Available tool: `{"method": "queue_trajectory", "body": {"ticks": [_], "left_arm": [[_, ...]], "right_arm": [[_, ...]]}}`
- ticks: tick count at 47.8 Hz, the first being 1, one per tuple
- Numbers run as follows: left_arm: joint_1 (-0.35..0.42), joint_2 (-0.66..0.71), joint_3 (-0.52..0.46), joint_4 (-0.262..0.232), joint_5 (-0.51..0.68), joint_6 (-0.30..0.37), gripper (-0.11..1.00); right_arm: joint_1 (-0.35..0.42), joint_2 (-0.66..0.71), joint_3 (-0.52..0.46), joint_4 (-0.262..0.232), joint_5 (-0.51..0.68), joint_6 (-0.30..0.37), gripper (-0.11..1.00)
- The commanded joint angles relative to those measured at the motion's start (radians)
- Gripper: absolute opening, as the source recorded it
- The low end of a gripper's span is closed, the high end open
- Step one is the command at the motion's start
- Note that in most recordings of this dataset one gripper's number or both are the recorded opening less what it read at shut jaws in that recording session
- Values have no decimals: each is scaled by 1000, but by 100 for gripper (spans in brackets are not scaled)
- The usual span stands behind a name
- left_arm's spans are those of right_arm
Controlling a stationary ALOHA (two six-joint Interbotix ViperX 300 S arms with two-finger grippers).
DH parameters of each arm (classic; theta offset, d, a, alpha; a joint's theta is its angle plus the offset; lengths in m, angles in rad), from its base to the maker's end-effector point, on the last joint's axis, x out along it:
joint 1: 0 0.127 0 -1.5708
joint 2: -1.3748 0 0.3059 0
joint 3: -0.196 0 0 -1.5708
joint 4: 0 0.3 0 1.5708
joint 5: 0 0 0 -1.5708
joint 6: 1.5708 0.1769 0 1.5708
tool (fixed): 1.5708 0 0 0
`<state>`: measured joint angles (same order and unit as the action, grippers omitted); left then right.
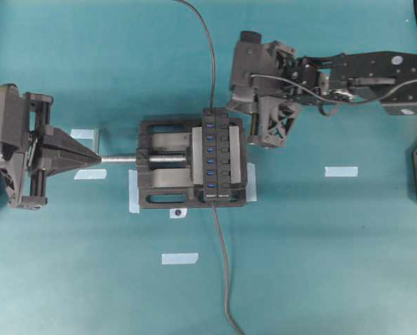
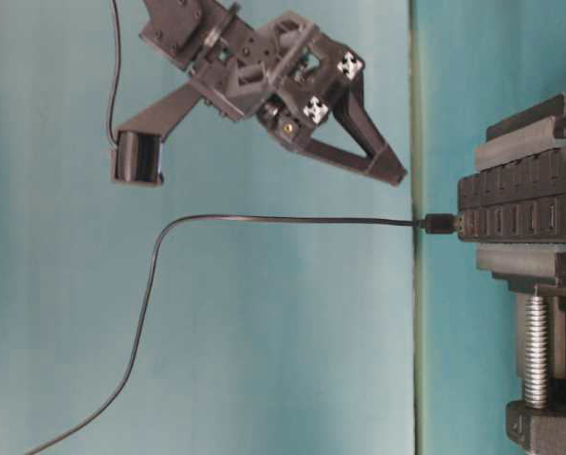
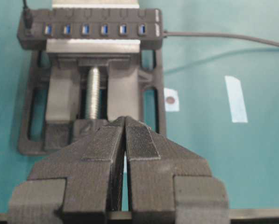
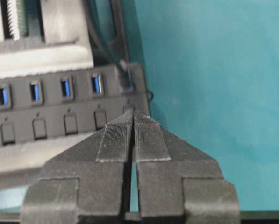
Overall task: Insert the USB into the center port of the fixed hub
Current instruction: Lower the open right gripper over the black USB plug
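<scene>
We see the USB (image 4: 128,80) seated in the fixed hub's (image 1: 219,155) end port, just ahead of our right tool (image 4: 133,140), pinched shut, empty

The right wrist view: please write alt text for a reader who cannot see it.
The right gripper, shut and empty, hovers over the button row at one end of the fixed hub. The USB sits in the end port, beside four empty blue slots, with teal table to the right.
</scene>
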<state>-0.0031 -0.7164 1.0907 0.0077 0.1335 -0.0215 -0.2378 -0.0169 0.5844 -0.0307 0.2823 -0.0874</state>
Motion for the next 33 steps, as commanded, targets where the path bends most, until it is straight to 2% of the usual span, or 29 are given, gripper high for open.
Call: {"method": "queue_trajectory", "body": {"ticks": [1,33], "left_arm": [[0,-3,-18,0,-5,0,0],[0,-3,-17,0,-5,0,0]], "right_arm": [[-2,-2,-29,-2,-6,-11,1],[3,25,-35,0,-15,-5,2]]}}
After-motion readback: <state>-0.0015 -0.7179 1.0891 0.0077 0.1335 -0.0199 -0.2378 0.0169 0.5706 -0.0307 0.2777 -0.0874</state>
